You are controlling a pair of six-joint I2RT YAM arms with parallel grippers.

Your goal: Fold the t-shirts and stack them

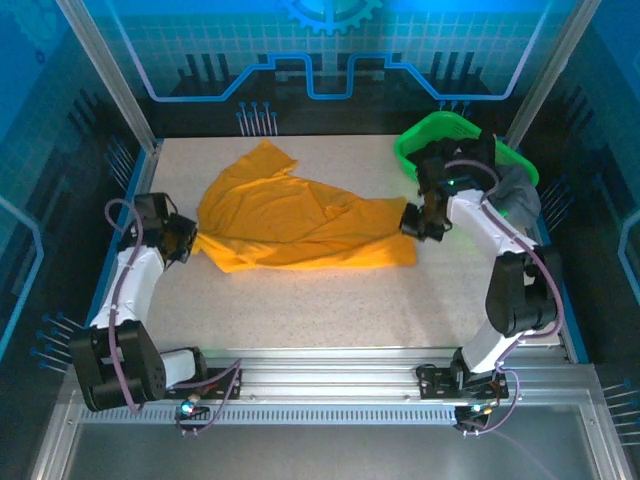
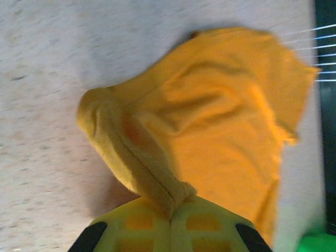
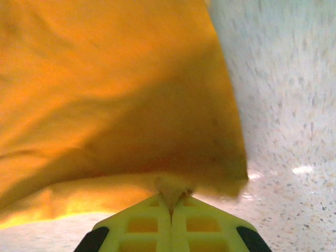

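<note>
item: one orange-yellow t-shirt (image 1: 290, 220), crumpled and drawn out across the centre of the top view on the speckled table (image 1: 330, 300), not yet folded. the left gripper (image 1: 190, 243) pinches its left edge and the right gripper (image 1: 412, 222) its right corner, both with jaws pressed together on cloth, probably to spread it flat. a green basket (image 1: 420, 132) sits in the upper right, near the right gripper.

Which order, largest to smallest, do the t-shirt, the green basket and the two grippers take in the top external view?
1. t-shirt, by far the largest.
2. green basket, partly hidden by the right arm.
3. left gripper and right gripper: too alike to rank.
</note>
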